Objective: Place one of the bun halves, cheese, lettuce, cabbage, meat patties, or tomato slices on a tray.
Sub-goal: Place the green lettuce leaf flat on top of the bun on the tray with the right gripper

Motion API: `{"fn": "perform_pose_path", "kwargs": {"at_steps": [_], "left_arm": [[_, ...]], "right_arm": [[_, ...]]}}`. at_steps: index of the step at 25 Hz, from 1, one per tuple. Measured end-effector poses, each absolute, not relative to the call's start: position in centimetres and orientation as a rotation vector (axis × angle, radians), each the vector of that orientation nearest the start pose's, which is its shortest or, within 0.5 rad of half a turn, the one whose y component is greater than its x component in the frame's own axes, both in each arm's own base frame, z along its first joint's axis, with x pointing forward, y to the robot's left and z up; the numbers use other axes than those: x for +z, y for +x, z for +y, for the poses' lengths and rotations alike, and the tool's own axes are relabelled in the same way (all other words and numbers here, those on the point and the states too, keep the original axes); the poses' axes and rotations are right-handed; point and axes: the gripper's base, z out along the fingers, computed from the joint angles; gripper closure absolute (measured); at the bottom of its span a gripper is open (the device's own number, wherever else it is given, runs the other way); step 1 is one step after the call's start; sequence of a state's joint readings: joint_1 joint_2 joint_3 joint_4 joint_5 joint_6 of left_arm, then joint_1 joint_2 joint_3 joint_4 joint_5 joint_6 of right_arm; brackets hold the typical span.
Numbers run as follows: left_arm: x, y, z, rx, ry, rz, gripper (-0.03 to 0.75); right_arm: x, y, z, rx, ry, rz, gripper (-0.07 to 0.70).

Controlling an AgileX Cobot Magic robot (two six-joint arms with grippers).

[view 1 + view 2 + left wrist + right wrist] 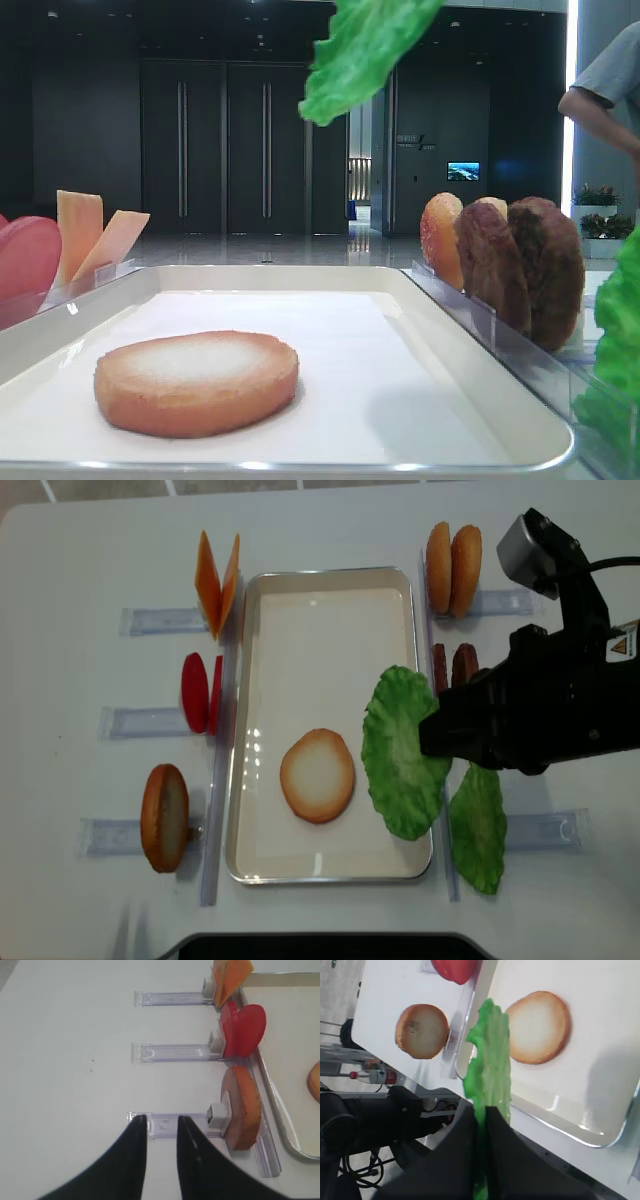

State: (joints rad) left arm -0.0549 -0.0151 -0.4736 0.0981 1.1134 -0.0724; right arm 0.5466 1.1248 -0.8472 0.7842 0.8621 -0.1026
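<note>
Holding a lettuce leaf [402,752] pinched tight, right gripper [438,732] hangs above the tray [330,865], beside the bun half [317,775] lying there. Left gripper [161,1125] open over the table [65,1060], holding nothing.

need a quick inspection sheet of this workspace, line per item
surface: white table, clean
job's things: bun half flat in tray; lettuce held over tray's right rim; spare lettuce, cheese, tomato slices, meat patties, buns upright in clear racks
clutter: nothing seen
grippers: right claw shut on lettuce; left claw open, empty
cables: black cable on right arm
surroundings: dark hall, person at right
</note>
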Motion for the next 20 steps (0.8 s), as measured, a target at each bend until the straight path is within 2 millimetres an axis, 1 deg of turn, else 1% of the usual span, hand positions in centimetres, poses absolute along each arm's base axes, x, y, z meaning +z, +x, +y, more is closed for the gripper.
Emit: {"fn": "perform_pose_path", "kwargs": {"at_steps": [3, 7, 13, 20], "left_arm": [[26.6, -0.6, 0.8, 0.042, -0.026, 2.104, 0.557], [26.6, -0.6, 0.8, 0.042, -0.026, 2.104, 0.557], [26.6, -0.6, 0.8, 0.042, -0.026, 2.104, 0.557], [26.6, -0.6, 0.8, 0.042, -0.026, 2.104, 0.557]], "right_arm": [[30.1, 16.4, 16.3, 1.179, -0.415, 2.572, 0.625], [28.6, 17.3, 18.3, 1.283, -0.515, 2.546, 0.625], [26.3, 18.4, 21.3, 1.431, -0.589, 2.484, 0.625], [23.8, 20.0, 22.7, 1.487, -0.596, 2.447, 0.625]]}}
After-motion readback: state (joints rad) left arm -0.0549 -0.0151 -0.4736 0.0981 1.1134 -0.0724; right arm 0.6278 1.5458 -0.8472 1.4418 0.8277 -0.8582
